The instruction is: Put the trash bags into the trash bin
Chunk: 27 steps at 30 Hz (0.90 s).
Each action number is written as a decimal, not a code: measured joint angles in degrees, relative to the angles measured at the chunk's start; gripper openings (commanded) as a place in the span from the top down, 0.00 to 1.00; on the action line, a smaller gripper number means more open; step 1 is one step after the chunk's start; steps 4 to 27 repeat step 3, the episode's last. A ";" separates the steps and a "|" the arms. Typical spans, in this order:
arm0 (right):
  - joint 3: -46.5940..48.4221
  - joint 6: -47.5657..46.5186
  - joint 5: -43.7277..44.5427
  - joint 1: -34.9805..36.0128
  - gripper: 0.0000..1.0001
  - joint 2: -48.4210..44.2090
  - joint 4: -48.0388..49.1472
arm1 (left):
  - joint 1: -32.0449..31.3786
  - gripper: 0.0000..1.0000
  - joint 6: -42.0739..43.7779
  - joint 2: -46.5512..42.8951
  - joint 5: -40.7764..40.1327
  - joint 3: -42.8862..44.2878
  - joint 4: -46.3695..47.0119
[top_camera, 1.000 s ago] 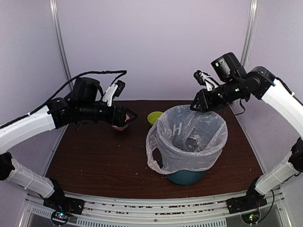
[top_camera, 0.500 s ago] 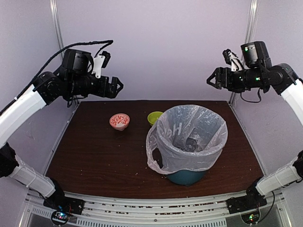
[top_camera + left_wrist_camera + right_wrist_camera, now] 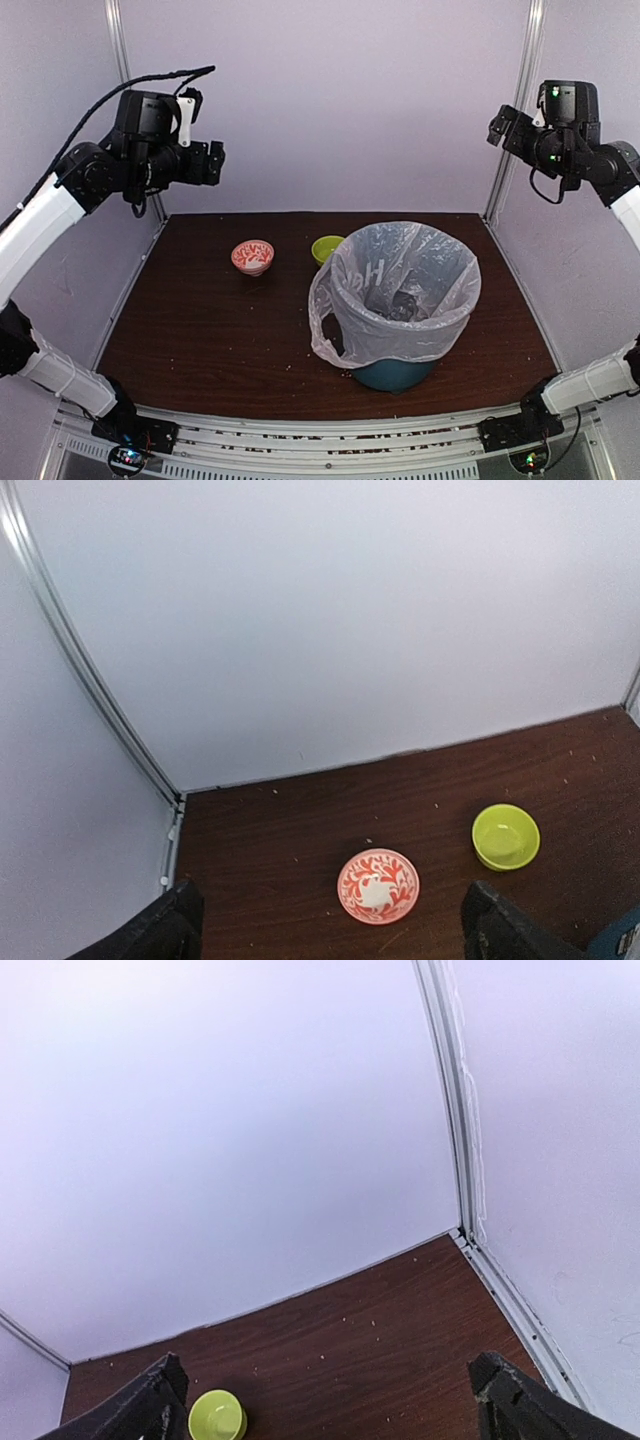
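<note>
The whitish translucent trash bag (image 3: pixel 400 285) lines the teal-blue trash bin (image 3: pixel 392 375) right of the table's middle. Its rim is folded over the bin's edge and a handle loop hangs down the left side. Neither gripper touches it. My left gripper (image 3: pixel 212 160) hangs high at the back left, open and empty; in the left wrist view (image 3: pixel 330 925) its fingers stand wide apart above the table. My right gripper (image 3: pixel 503 125) is high at the back right, also open and empty, with wide-spread fingers in the right wrist view (image 3: pixel 330 1385).
A red-patterned bowl (image 3: pixel 252 256) (image 3: pixel 378 886) and a small lime-green bowl (image 3: pixel 326 248) (image 3: pixel 505 836) (image 3: pixel 217 1415) sit on the dark wooden table (image 3: pixel 200 340) behind the bin. White walls with metal corner posts (image 3: pixel 500 110) close in the back and sides.
Both arms have lifted and pulled back toward the upper corners. The right gripper left the bag's rim and opened wide. The left gripper rose from beside the red bowl.
</note>
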 measured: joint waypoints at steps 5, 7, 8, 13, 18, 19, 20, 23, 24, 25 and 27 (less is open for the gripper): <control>0.92 -0.55 2.38 0.00 0.00 -0.59 0.74 | 0.04 0.08 1.36 -1.97 -2.69 0.52 1.44; 0.92 -0.55 2.38 0.00 0.00 -0.59 0.74 | 0.04 0.08 1.36 -1.97 -2.69 0.52 1.44; 0.92 -0.55 2.38 0.00 0.00 -0.59 0.74 | 0.04 0.08 1.36 -1.97 -2.69 0.52 1.44; 0.92 -0.55 2.38 0.00 0.00 -0.59 0.74 | 0.04 0.08 1.36 -1.97 -2.69 0.52 1.44; 0.92 -0.55 2.38 0.00 0.00 -0.59 0.74 | 0.04 0.08 1.36 -1.97 -2.69 0.52 1.44; 0.92 -0.55 2.38 0.00 0.00 -0.59 0.74 | 0.04 0.08 1.36 -1.97 -2.69 0.52 1.44; 0.92 -0.55 2.38 0.00 0.00 -0.59 0.74 | 0.04 0.08 1.36 -1.97 -2.69 0.52 1.44; 0.92 -0.55 2.38 0.00 0.00 -0.59 0.74 | 0.04 0.08 1.36 -1.97 -2.69 0.52 1.44; 0.92 -0.55 2.38 0.00 0.00 -0.59 0.74 | 0.04 0.08 1.36 -1.97 -2.69 0.52 1.44; 0.92 -0.55 2.38 0.00 0.00 -0.59 0.74 | 0.04 0.08 1.36 -1.97 -2.69 0.52 1.44; 0.92 -0.55 2.38 0.00 0.00 -0.59 0.74 | 0.04 0.08 1.36 -1.97 -2.69 0.52 1.44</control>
